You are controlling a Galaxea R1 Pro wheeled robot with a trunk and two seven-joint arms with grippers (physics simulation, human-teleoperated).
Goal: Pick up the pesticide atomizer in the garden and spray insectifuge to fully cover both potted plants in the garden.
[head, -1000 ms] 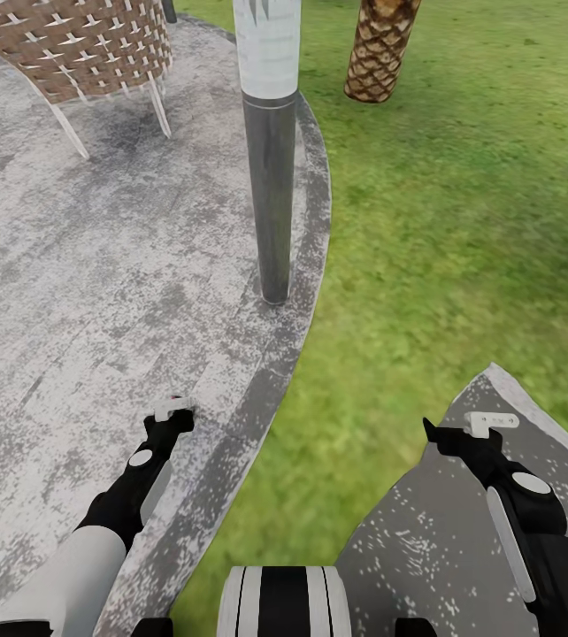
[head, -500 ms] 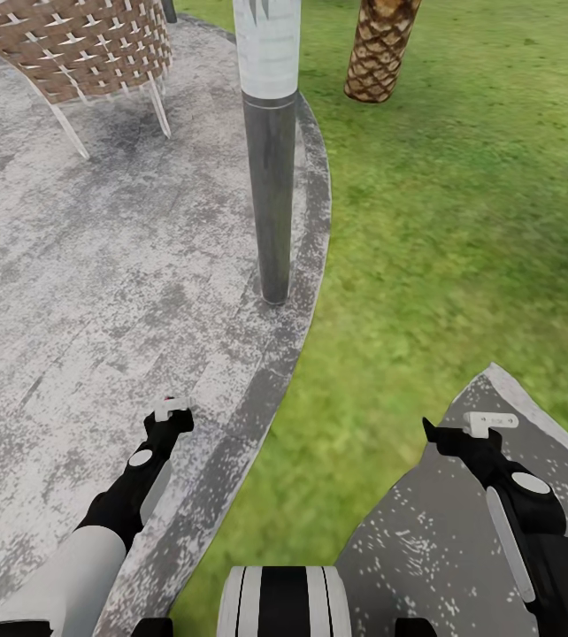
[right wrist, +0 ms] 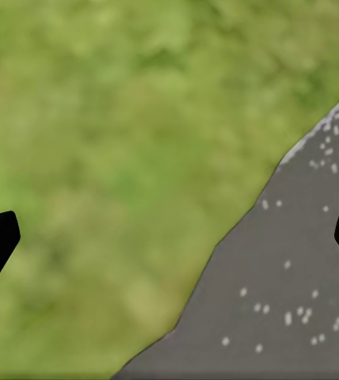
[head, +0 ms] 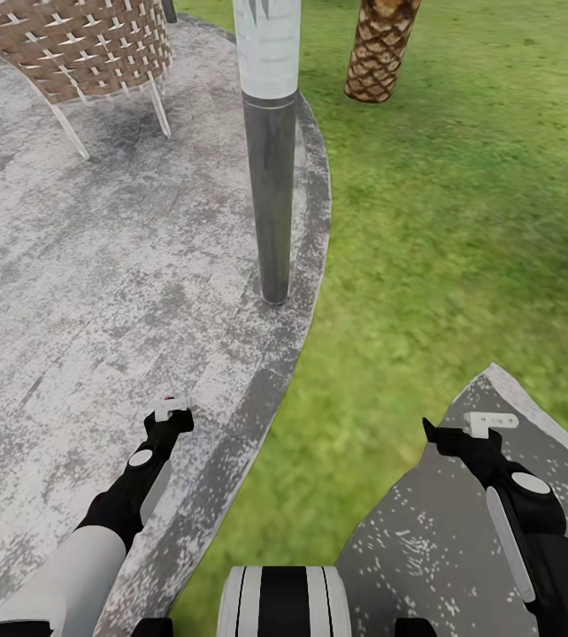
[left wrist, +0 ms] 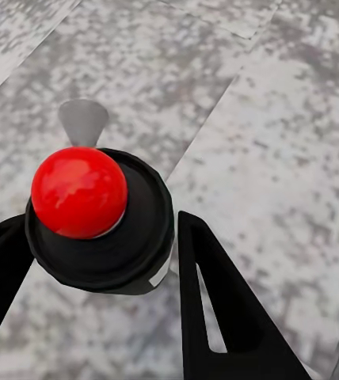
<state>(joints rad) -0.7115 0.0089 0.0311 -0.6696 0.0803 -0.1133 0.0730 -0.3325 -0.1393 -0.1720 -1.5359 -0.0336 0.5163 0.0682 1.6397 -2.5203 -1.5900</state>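
A: Where's the pesticide atomizer (left wrist: 98, 226)?
B: Btwn the left gripper (left wrist: 98, 261) fingers (left wrist: 217, 309), red button up, over grey paving (head: 98, 265). Both fingers flank the bottle v. close; looks pinched, w/ the left one touching the cap.
A: And from the head cam?
B: Left gripper (head: 171, 414) low over the paving, near its curved edge by the lawn (head: 443, 221).
A: Right gripper (right wrist: 169, 237)?
B: Fingers spread wide, nothing btwn them; it hangs over the grass/stepping stone (head: 443, 540) border.
A: Other stuff?
B: Grey bollard post (head: 271, 168) ahead, wicker chair (head: 80, 44) far left, palm trunk (head: 379, 49) beyond.
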